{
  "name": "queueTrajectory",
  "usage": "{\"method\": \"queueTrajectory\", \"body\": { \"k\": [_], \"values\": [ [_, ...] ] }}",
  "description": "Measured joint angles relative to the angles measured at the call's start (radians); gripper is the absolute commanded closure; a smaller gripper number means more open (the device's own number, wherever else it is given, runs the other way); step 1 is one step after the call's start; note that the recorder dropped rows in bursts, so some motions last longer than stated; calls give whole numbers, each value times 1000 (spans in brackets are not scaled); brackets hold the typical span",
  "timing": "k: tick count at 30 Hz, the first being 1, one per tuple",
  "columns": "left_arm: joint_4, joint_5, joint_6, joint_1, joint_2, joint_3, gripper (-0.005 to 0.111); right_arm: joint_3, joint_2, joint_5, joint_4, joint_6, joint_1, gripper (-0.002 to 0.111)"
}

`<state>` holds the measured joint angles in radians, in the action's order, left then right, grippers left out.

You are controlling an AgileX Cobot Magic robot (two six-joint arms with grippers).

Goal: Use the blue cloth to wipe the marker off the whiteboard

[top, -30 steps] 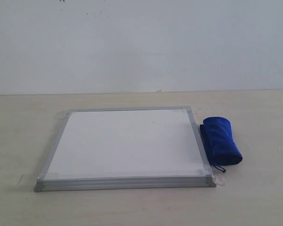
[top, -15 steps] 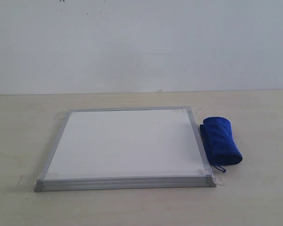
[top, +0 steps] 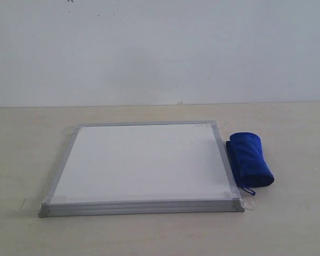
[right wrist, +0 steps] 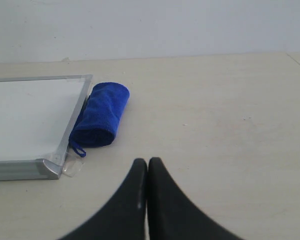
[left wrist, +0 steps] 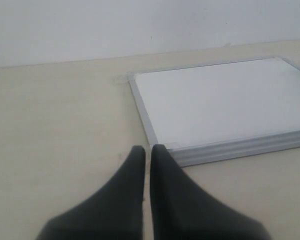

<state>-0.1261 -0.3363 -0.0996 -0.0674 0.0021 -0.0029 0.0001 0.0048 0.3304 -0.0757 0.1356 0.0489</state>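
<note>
The whiteboard lies flat on the beige table, its silver-grey frame taped at the corners. No red marker line shows on its white face in any view. The rolled blue cloth rests against the board's right edge, its dark loop toward the front; it also shows in the right wrist view. My left gripper is shut and empty, hovering near the board's front left corner. My right gripper is shut and empty, over bare table to the right of the cloth. Neither arm appears in the exterior view.
A pale wall rises behind the table. Clear tape tabs hold the board's corners. Bare tabletop stretches to the right of the cloth and in front of the board.
</note>
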Motion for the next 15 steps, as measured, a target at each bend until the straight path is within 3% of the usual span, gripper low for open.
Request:
{"method": "queueTrajectory", "body": {
  "k": [9, 15],
  "values": [
    [0, 0, 0, 187, 0, 0, 103, 0, 0, 0, 0, 0, 0, 108],
    [0, 0, 0, 205, 0, 0, 103, 0, 0, 0, 0, 0, 0, 108]
  ]
}}
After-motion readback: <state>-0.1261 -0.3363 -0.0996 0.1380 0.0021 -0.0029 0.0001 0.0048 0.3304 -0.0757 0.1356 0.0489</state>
